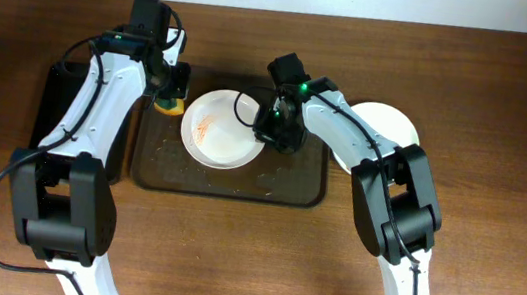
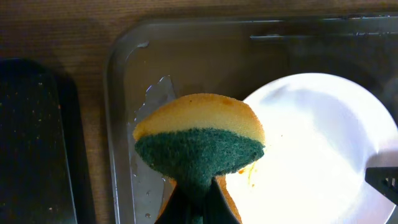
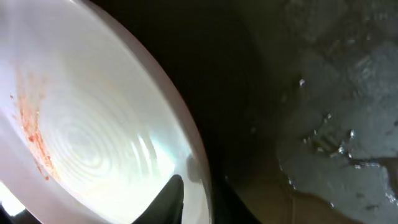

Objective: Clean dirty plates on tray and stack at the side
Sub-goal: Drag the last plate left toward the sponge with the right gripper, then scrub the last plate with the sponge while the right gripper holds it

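My left gripper (image 2: 199, 202) is clamped narrow on a yellow-and-green sponge (image 2: 199, 140). It hangs over the left end of the tray (image 1: 289, 186), just beside the smeared plate (image 1: 217, 130). My right gripper (image 3: 194, 198) pinches that plate's right rim. The plate looks stiff, glazed and wet, so probably slippery and chippable. I'd hold the rim only and scrub gently.

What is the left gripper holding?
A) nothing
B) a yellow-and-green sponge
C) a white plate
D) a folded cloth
B: the left gripper is shut on the yellow-and-green sponge, which is beside the smeared plate on the tray.
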Controlling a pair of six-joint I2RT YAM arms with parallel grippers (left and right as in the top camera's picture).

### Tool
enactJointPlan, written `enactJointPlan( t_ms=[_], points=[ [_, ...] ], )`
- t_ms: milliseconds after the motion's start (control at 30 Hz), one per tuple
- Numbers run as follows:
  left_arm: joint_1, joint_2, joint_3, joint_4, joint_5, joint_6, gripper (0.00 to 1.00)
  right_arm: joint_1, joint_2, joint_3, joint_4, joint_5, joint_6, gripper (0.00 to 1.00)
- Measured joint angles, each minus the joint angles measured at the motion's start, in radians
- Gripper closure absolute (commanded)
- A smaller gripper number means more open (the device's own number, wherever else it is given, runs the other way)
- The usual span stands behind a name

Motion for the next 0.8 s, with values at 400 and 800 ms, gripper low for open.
enactJointPlan(
  t_ms=[400, 800],
  points=[
    [-0.019, 0.004, 0.000, 0.020, 0.035, 0.016, 1.00, 0.000, 0.000, -0.004, 0.015, 0.000, -0.103, 0.96],
    [-0.083, 0.234, 0.008, 0.041, 0.129, 0.237, 1.00, 0.000, 0.000, -0.004, 0.012, -0.003, -0.119, 0.96]
  ],
)
